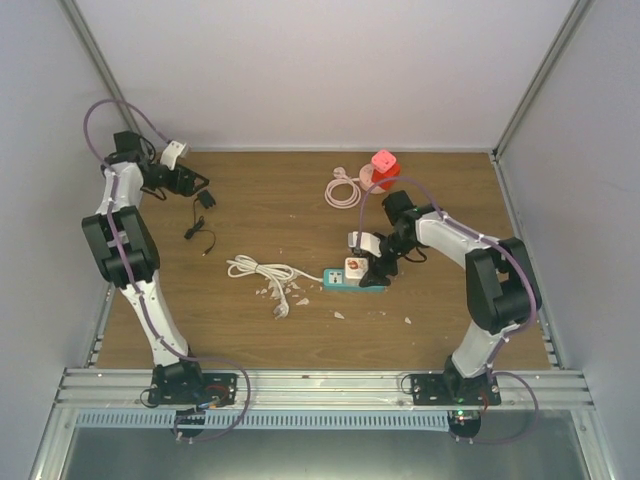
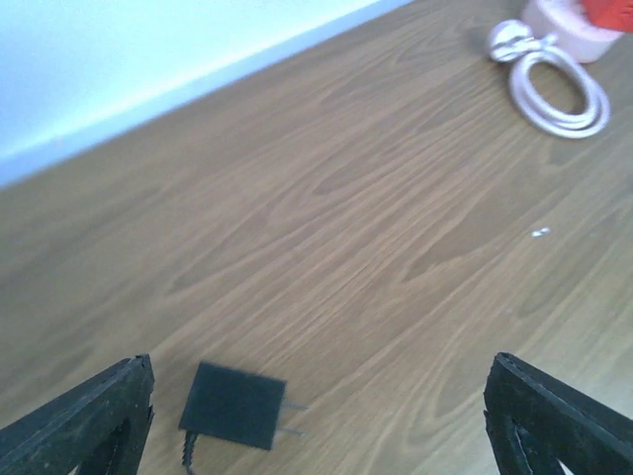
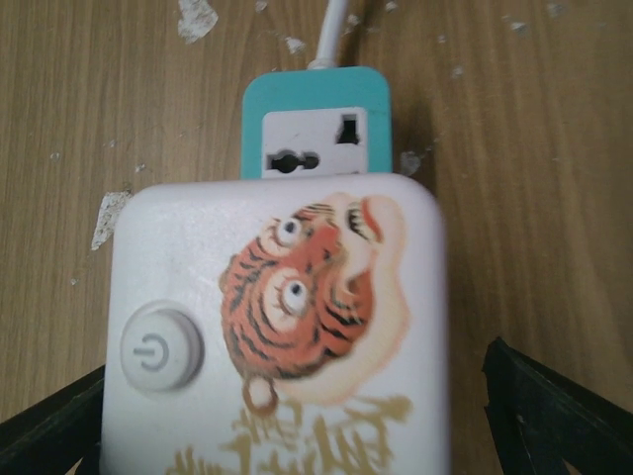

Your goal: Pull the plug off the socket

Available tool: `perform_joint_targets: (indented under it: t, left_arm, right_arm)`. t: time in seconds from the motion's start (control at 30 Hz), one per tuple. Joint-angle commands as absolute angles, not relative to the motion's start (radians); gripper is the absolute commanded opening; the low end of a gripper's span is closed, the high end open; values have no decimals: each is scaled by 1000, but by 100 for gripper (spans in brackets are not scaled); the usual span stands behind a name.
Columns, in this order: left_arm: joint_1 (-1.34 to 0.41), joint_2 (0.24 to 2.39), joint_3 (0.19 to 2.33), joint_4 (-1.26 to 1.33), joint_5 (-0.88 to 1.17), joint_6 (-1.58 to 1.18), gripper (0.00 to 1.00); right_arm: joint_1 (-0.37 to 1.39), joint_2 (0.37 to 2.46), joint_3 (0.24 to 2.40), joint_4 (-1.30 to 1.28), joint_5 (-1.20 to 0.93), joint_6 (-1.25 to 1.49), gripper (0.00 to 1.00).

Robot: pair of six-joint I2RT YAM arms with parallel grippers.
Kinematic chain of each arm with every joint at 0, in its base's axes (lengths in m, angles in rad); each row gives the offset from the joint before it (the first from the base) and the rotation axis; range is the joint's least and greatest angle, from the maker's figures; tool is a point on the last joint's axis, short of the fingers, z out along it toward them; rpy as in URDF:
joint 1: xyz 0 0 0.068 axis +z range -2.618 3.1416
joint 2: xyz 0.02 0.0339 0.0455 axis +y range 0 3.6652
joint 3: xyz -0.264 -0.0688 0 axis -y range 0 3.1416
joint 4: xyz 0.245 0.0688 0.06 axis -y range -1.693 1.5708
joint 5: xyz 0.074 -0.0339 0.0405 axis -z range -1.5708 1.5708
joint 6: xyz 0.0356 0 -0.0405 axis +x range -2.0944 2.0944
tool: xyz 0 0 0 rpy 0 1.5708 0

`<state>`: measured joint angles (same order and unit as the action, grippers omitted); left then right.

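Observation:
A white square plug (image 3: pixel 277 327) with a tiger picture and a power button sits in a teal socket strip (image 3: pixel 316 124); one free outlet shows beyond it. In the top view the plug (image 1: pixel 354 267) and strip (image 1: pixel 345 283) lie at mid table. My right gripper (image 3: pixel 302 426) is open, its black fingers (image 3: pixel 554 416) standing on either side of the plug, apart from it. It hovers over the plug in the top view (image 1: pixel 368 262). My left gripper (image 2: pixel 321 421) is open and empty at the far left (image 1: pixel 192 183), above a black adapter (image 2: pixel 234 406).
The strip's white cable (image 1: pixel 258 268) lies coiled to its left, among white flecks of debris. A pink coiled cable (image 1: pixel 343 188) and a red-and-pink object (image 1: pixel 384 165) lie at the back. The black adapter's thin cord (image 1: pixel 197 237) trails toward me. Walls enclose the table.

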<state>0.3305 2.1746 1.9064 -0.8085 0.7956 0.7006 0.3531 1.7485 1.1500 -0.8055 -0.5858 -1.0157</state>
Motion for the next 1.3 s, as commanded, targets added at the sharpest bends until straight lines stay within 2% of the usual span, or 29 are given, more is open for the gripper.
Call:
perform_joint_targets:
  t: [0.0, 0.6, 0.83, 1.27]
  left_arm:
    - [261, 2044, 1817, -758, 847, 823, 92]
    - [-190, 1704, 1304, -527, 996, 919, 91]
    - [-323, 1725, 1265, -516, 1003, 1021, 89]
    - [-503, 1760, 1153, -276, 965, 943, 86]
  right_arm:
    - [302, 1688, 1136, -793, -623, -1020, 91]
    - [229, 1541, 881, -611, -597, -1051, 93]
    - [231, 1571, 861, -585, -586, -1049, 91]
    - [254, 1649, 855, -514, -554, -1013, 85]
